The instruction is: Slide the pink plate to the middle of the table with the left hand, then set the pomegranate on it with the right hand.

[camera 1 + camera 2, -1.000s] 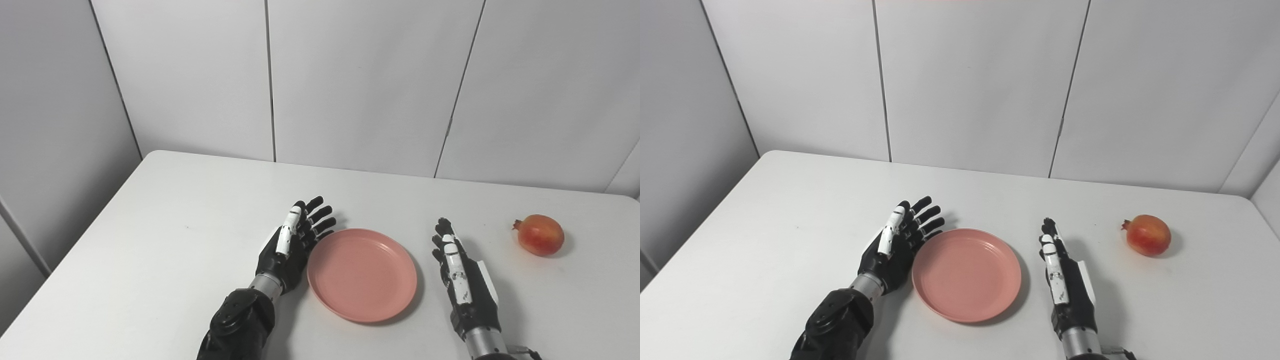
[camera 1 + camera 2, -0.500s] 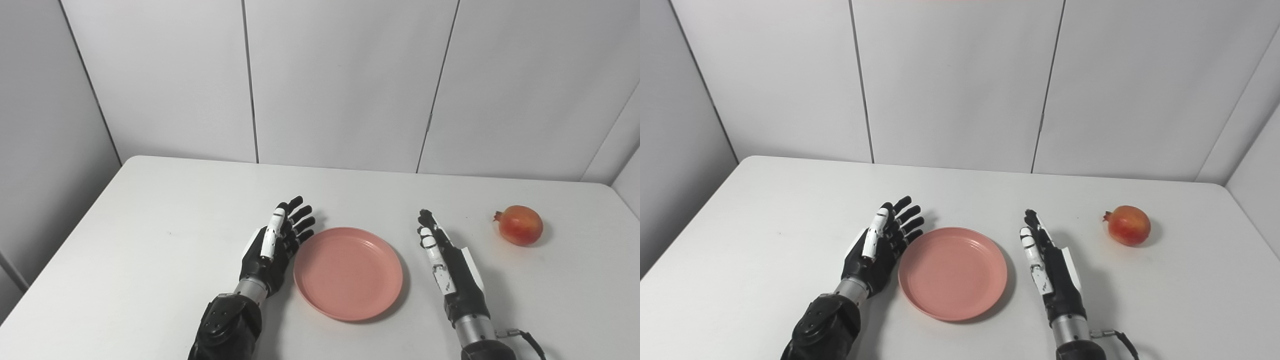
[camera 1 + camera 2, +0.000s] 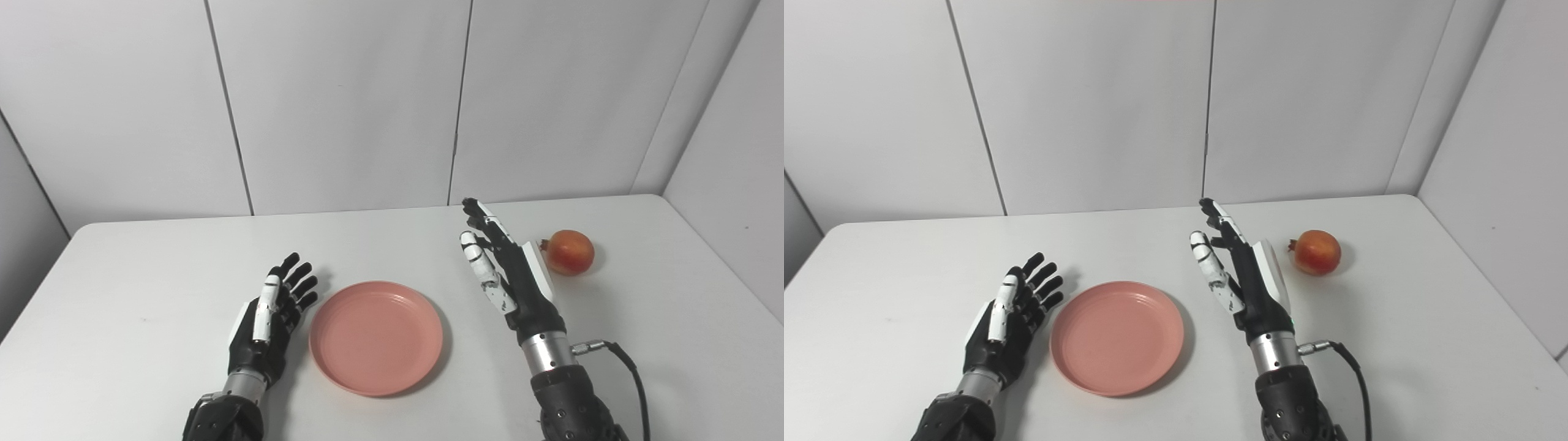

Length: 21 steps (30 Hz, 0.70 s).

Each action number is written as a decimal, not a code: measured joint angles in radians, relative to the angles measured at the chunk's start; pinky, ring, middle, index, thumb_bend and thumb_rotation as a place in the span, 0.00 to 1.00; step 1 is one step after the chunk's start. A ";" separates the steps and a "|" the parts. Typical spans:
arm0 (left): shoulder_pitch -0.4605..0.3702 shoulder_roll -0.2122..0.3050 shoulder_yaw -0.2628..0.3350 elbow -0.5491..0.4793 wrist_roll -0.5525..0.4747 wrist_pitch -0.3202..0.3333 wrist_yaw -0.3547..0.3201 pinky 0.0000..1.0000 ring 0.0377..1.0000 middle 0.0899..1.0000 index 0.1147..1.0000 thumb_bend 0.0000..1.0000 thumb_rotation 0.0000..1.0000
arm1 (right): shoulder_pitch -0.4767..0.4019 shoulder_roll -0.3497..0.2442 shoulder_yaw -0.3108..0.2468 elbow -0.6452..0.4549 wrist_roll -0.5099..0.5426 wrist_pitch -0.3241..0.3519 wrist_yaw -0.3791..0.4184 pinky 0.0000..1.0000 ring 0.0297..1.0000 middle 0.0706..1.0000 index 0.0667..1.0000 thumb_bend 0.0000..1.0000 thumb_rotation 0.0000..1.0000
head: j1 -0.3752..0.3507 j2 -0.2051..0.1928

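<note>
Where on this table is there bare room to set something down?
Bare table stretches left of the left hand, behind the pink plate, and right of the pomegranate. Crowded: the right hand stands close beside the pomegranate.

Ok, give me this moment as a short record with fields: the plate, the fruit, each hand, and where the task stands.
plate: pink plate, empty, flat on the white table, near the front middle
fruit: pomegranate on the table, right of the plate, far side
left hand: left hand open, fingers spread, just left of the plate's rim
right hand: right hand open, raised, between plate and pomegranate, holding nothing
cable: black cable at the right wrist
task stage: pomegranate not yet picked up
</note>
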<state>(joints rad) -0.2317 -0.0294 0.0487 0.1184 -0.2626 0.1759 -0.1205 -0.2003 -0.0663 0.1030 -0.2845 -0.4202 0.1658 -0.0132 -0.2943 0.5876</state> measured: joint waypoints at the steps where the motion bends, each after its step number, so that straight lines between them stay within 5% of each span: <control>1: 0.001 0.000 0.005 0.000 -0.003 0.000 -0.003 0.90 0.89 0.90 0.88 0.35 1.00 | -0.006 -0.011 -0.006 -0.007 -0.012 0.007 0.001 0.83 0.86 0.87 0.87 0.43 0.90 | -0.003 -0.002; 11: 0.000 0.018 0.040 0.030 -0.067 -0.014 -0.053 0.91 0.90 0.91 0.89 0.35 1.00 | -0.055 -0.094 -0.054 -0.042 -0.081 0.062 0.026 0.79 0.84 0.87 0.88 0.60 0.75 | -0.088 -0.017; 15: -0.001 0.023 0.044 0.038 -0.076 -0.028 -0.061 0.91 0.90 0.90 0.89 0.36 1.00 | -0.061 -0.111 -0.078 -0.042 -0.085 0.062 0.026 0.79 0.84 0.86 0.88 0.75 0.51 | -0.107 -0.025; 21: -0.002 0.034 0.049 0.055 -0.089 -0.042 -0.079 0.91 0.90 0.91 0.89 0.36 1.00 | -0.078 -0.176 -0.107 -0.032 -0.114 0.062 0.026 0.78 0.84 0.87 0.88 0.81 0.46 | -0.149 -0.034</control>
<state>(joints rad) -0.2341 0.0048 0.0980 0.1737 -0.3513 0.1343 -0.1995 -0.2779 -0.2427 -0.0041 -0.3167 -0.5337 0.2279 0.0128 -0.4431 0.5538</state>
